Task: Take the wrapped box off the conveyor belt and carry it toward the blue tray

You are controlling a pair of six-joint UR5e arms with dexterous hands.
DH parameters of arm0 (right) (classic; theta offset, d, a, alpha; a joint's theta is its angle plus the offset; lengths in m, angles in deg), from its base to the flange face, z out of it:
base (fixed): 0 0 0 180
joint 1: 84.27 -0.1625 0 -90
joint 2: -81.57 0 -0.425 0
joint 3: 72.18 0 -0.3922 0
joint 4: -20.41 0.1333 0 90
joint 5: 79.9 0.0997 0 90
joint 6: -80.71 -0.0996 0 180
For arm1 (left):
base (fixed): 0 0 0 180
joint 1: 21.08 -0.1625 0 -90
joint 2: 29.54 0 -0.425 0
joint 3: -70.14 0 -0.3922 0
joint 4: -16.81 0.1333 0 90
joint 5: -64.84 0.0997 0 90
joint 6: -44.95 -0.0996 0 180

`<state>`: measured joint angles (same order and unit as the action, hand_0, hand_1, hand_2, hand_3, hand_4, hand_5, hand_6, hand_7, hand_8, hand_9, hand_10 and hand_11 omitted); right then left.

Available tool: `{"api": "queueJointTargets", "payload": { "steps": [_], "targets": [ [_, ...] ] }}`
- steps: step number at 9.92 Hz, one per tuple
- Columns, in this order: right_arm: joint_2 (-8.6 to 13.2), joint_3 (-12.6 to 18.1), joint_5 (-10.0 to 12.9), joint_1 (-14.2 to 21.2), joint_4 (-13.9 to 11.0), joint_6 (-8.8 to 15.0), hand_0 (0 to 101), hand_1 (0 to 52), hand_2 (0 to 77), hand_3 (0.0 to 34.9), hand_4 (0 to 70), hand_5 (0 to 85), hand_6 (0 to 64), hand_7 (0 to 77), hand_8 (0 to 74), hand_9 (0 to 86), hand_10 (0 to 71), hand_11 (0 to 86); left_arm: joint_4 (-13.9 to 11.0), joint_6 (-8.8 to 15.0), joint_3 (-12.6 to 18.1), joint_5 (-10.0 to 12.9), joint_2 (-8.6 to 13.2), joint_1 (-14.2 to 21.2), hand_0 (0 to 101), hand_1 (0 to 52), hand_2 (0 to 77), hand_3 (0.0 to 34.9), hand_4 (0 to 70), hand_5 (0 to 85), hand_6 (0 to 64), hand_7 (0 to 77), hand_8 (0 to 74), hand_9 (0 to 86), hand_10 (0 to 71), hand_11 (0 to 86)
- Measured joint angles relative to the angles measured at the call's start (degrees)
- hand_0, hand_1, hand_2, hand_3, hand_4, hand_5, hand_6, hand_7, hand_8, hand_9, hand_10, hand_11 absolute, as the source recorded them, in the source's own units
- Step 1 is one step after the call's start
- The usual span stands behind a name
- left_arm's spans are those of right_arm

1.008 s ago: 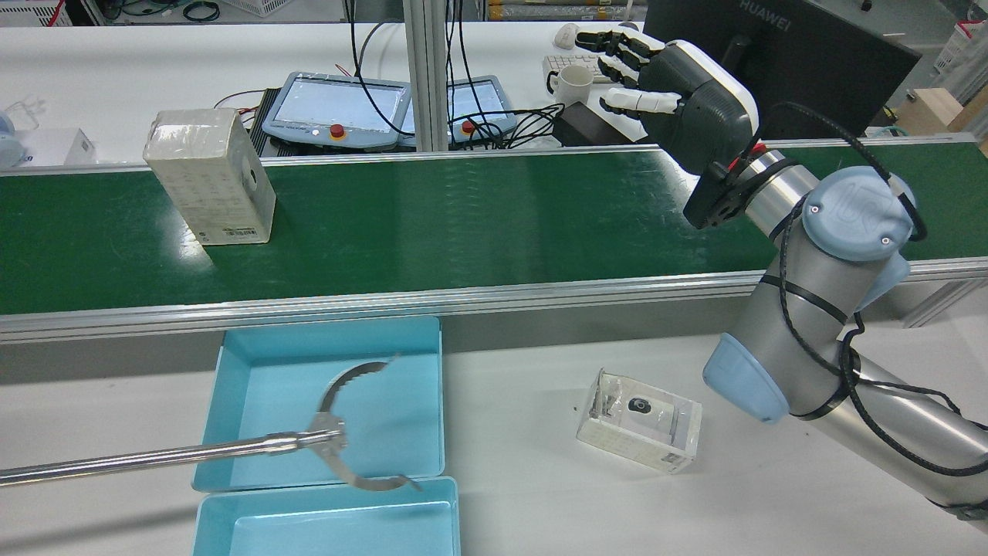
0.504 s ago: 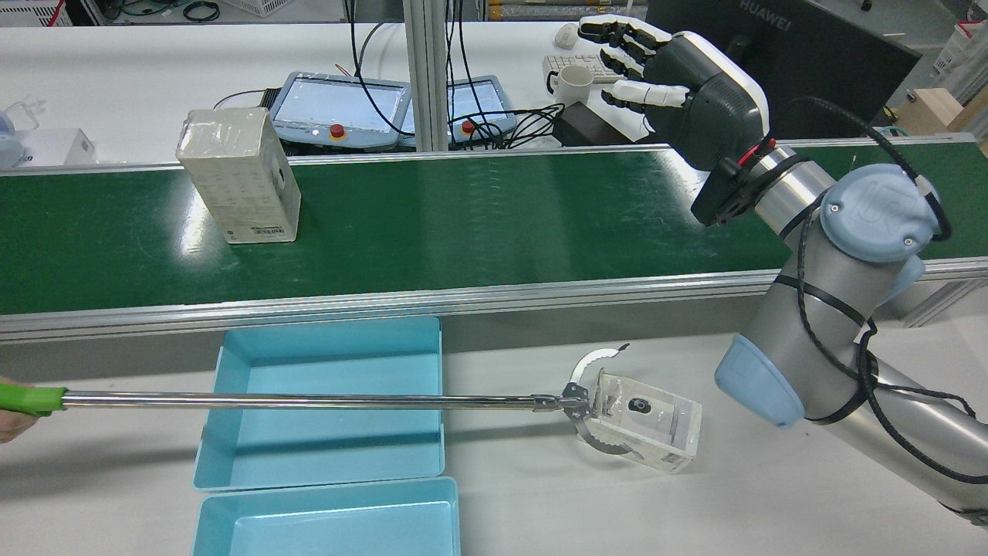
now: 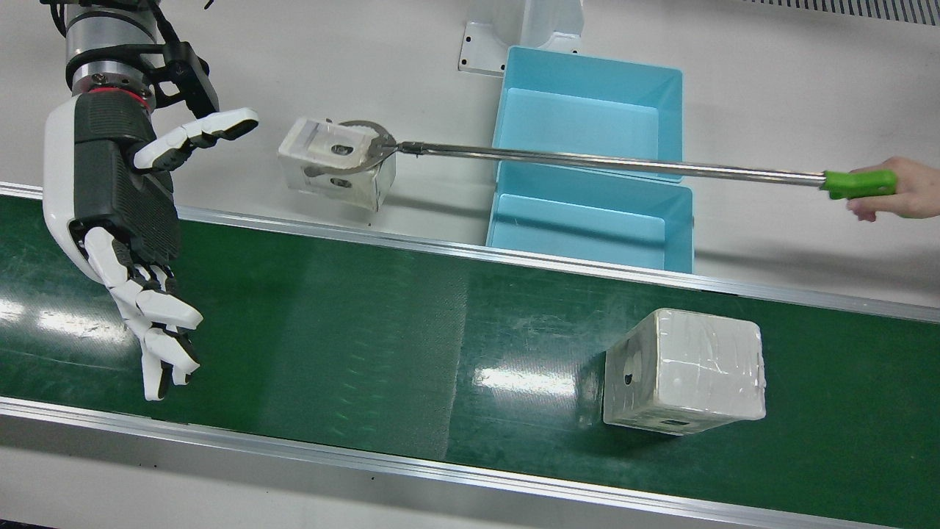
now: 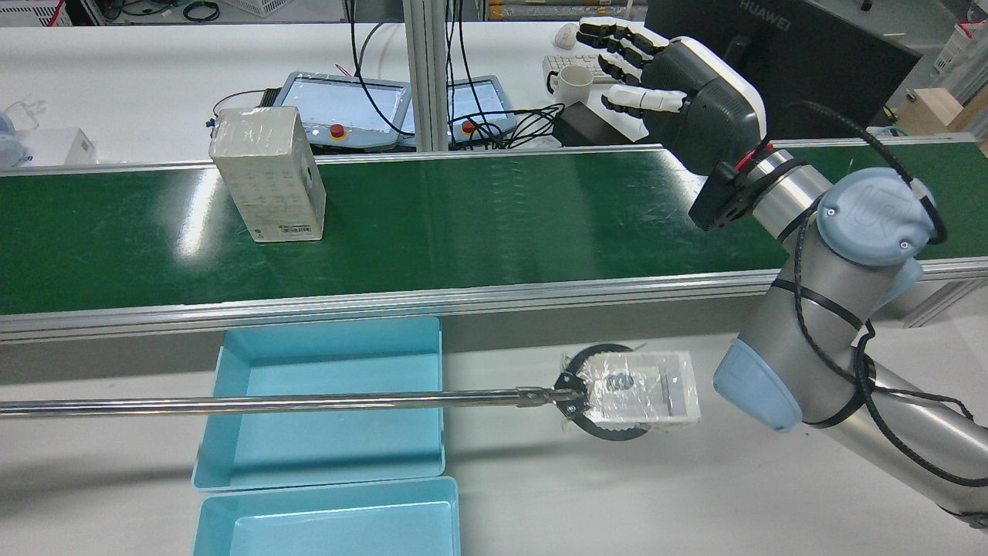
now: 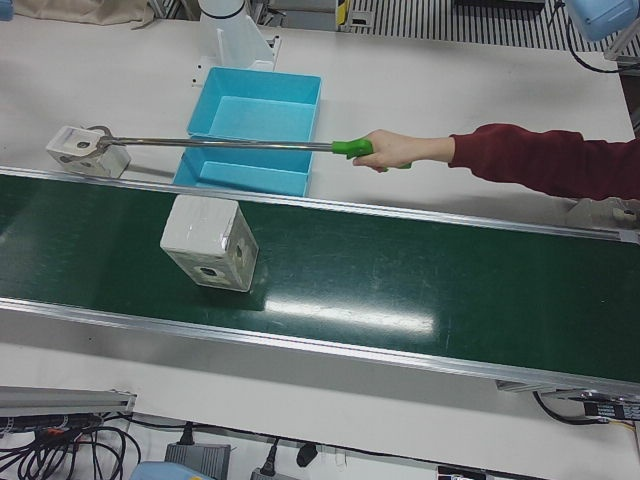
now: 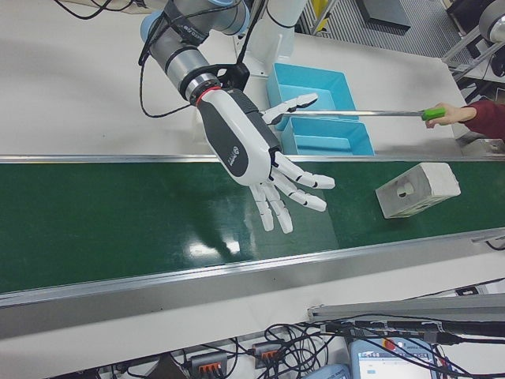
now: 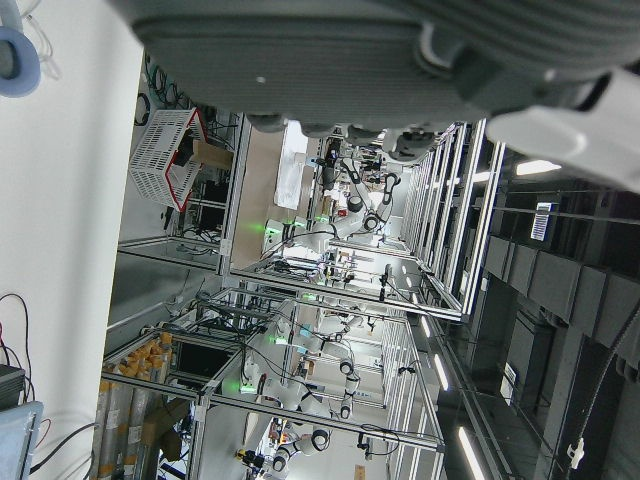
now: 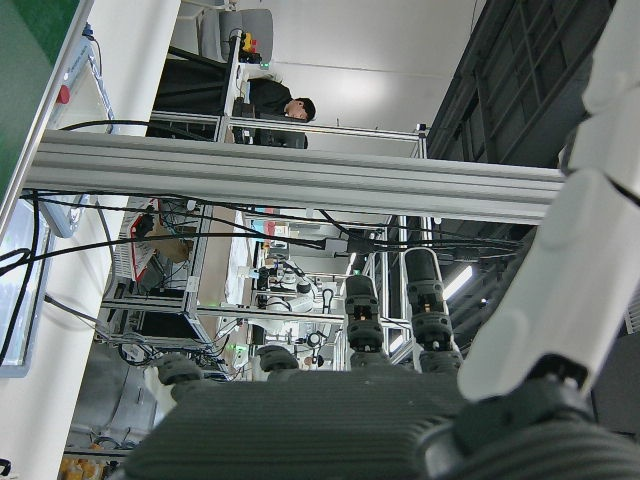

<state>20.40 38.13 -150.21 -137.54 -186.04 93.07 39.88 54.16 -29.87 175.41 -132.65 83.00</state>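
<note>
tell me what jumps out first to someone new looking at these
The big white and grey right hand hangs open over the green conveyor belt, holding nothing. Further along the belt stands the wrapped box, untouched. Behind the belt, a person's hand reaches in with a long reach-grabber tool, its claw around a small clear-wrapped box on the white table beside two blue trays.

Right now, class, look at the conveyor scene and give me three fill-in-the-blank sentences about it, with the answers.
1. The wrapped box stands on the green ______.
2. The right hand hovers over the belt with its fingers spread, holding ______.
3. A person's hand holds a long reach tool by its ______ handle, its claw around the clear packet.

Answers: conveyor belt; nothing; green
</note>
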Motion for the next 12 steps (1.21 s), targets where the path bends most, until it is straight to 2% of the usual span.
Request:
{"api": "queueJointTargets", "payload": {
  "steps": [4,6,7,9,11,12],
  "targets": [
    [0.1,-0.4,-0.1,0.2,0.1,0.1,39,7.1,12.0,30.2,13.6,20.7,0.0,15.8,0.0,1.6,1.1,2.2,0.0,0.0,0.0,0.0,0.0,0.0,0,0.0,1.1,0.0,0.0,0.5,0.0,0.5,0.5,0.0,0.0,0.0],
    [0.5,-2.0,0.2,1.0,0.3,0.3,39,7.1,12.0,30.2,13.6,20.7,0.0,15.8,0.0,1.6,1.1,2.2,0.0,0.0,0.0,0.0,0.0,0.0,0,0.0,1.1,0.0,0.0,0.5,0.0,0.5,0.0,0.0,0.5,0.0],
    [0.6,-3.1,0.3,1.2,0.5,0.3,39,7.1,12.0,30.2,10.9,16.4,0.0,15.8,0.0,1.6,2.2,2.2,0.0,0.0,0.0,0.0,0.0,0.0,0,0.0,1.1,0.0,0.0,0.5,0.0,0.5,0.0,0.0,0.0,0.0],
    [0.8,-4.4,0.6,1.3,0.6,0.6,39,7.1,11.4,30.2,8.2,15.8,0.0,14.2,0.0,1.6,2.7,3.3,0.0,0.0,0.0,0.0,0.0,0.0,0,0.0,1.1,0.0,0.0,0.5,0.0,0.5,0.5,0.0,0.0,0.0],
    [1.1,-5.6,0.8,1.4,2.1,1.6,39,7.1,11.4,30.2,8.2,15.8,0.0,13.1,0.0,1.6,2.2,3.3,0.0,0.0,0.0,0.0,0.0,0.0,0,0.0,1.1,0.0,0.0,0.5,0.0,0.5,0.5,0.0,0.5,0.0],
    [1.2,-5.9,0.9,1.5,2.8,2.1,38,7.1,9.8,30.2,6.0,14.2,0.0,13.1,0.0,1.6,2.2,3.8,0.0,0.0,0.0,0.0,0.0,0.0,0,0.0,1.1,0.0,0.0,0.5,0.0,0.5,0.5,0.0,0.0,0.0]
  ]
}}
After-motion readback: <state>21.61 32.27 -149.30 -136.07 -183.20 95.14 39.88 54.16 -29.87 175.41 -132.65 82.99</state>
